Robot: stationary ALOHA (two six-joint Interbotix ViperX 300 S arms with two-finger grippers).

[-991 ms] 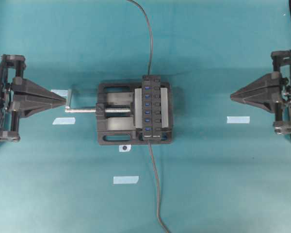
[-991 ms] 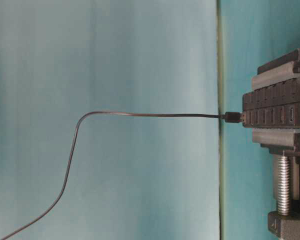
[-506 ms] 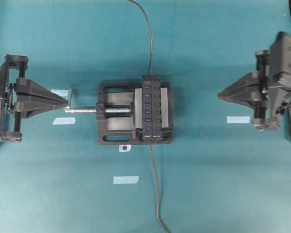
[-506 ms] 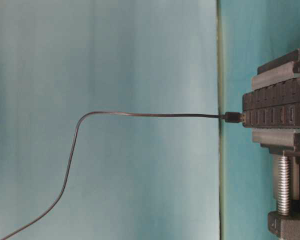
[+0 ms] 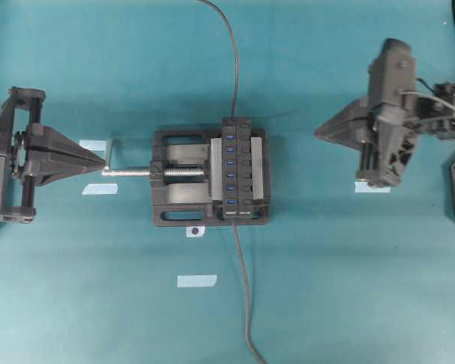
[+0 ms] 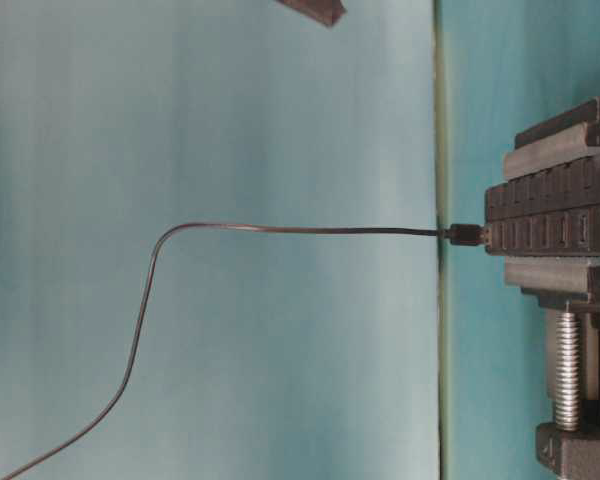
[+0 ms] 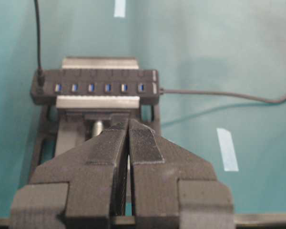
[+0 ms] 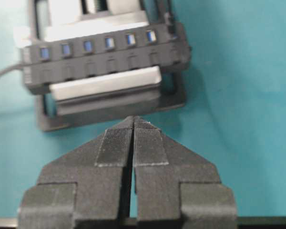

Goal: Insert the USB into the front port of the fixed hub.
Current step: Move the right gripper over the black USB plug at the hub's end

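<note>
USB [image 5: 233,221] plug sits at the front end of the fixed hub [image 5: 236,168], clamped in the vise [image 5: 183,177]. Both grippers, left [image 5: 105,159] and right [image 5: 317,133], are clenched and empty, well apart on either side.

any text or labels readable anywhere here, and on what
"VEMONT": white print, turned sideways, on the end of the hub in the table-level view.
Small white print above it on the hub: too small to read.
Tape strips on the table: blank.
No text on the vise or either gripper.
</note>
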